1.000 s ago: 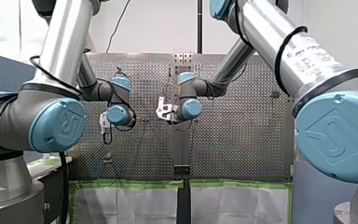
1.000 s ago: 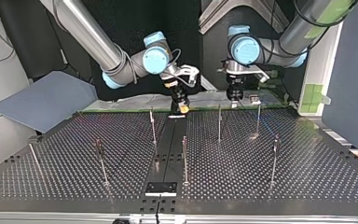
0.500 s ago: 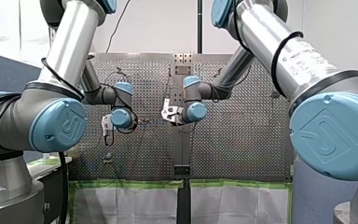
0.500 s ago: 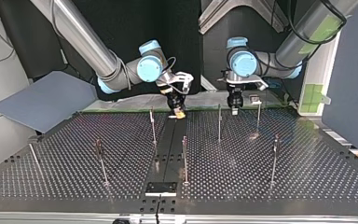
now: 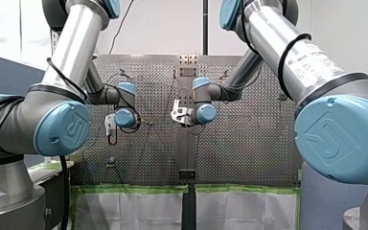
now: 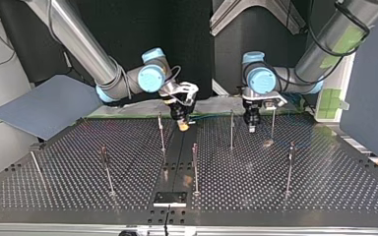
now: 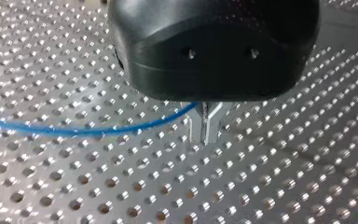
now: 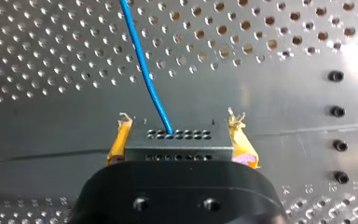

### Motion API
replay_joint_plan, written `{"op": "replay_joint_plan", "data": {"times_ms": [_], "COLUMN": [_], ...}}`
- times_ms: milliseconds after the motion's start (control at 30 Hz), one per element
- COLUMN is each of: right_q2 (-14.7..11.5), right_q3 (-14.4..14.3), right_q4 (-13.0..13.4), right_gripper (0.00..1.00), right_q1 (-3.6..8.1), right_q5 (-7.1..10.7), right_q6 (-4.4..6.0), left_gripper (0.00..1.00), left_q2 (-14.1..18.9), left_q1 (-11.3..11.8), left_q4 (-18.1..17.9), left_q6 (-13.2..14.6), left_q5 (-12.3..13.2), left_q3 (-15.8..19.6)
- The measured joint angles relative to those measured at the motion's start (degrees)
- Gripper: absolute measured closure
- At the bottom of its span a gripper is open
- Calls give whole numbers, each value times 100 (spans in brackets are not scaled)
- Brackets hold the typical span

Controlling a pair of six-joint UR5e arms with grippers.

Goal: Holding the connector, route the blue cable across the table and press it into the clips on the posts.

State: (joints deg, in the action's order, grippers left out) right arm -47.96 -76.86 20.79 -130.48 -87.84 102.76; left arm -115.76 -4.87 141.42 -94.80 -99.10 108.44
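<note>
In the right wrist view my right gripper (image 8: 179,125) is shut on the dark connector (image 8: 179,142), one yellow pad (image 8: 119,140) on each side. The blue cable (image 8: 142,65) leaves the connector's face and runs ahead over the perforated table. In the left wrist view my left gripper (image 7: 205,135) has its metal fingers shut on the blue cable (image 7: 74,131), which trails off to one side just above the holes. In the top view my right gripper (image 6: 181,123) hangs at the table's centre strip, and my left gripper (image 6: 251,127) is lowered between two thin posts (image 6: 231,130).
Several thin upright posts stand on the perforated table (image 6: 325,187), among them one beside my right gripper (image 6: 161,132) and one at the centre (image 6: 195,167). A black plate (image 6: 170,198) lies at the near edge. A grey sheet (image 6: 44,105) lies off the top view's left.
Both grippers have come down closer to the table and toward the top view's camera. My right gripper has also shifted slightly to that view's left, still on the connector.
</note>
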Motion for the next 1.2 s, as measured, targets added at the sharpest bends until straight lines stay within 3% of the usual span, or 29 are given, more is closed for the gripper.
{"op": "replay_joint_plan", "data": {"times_ms": [333, 633, 733, 800, 833, 900, 933, 1000, 1033, 1067, 1200], "right_q2": [3, 4, 6, 7, 7, 7, 7, 6, 7, 7, 6], "right_q3": [190, 255, 263, 267, 268, 269, 269, 270, 270, 270, 267], "right_q4": [-4, 2, 1, 0, 0, -2, -2, -7, -8, -9, -19], "right_gripper": [100, 100, 100, 100, 100, 100, 100, 100, 100, 100, 100], "right_q1": [155, 186, 186, 186, 185, 186, 186, 185, 186, 185, 175], "right_q5": [98, 175, 190, 193, 194, 196, 196, 196, 196, 196, 196], "right_q6": [0, -14, -23, -29, -33, -44, -48, -56, -57, -59, -65], "left_gripper": [91, 89, 82, 66, 66, 41, 41, 6, 6, 0, 0], "left_q2": [-4, -68, -70, -71, -71, -69, -68, -66, -66, -66, -60], "left_q1": [83, 168, 201, 212, 216, 219, 219, 217, 213, 210, 190], "left_q4": [218, 258, 279, 296, 321, 376, 424, 497, 548, 589, 751], "left_q6": [26, 27, 26, 28, 26, 13, -10, -51, -74, -83, -35], "left_q5": [38, 72, 71, 74, 75, 71, 69, 72, 75, 77, 80], "left_q3": [-380, -464, -468, -468, -468, -467, -464, -459, -456, -454, -451]}}
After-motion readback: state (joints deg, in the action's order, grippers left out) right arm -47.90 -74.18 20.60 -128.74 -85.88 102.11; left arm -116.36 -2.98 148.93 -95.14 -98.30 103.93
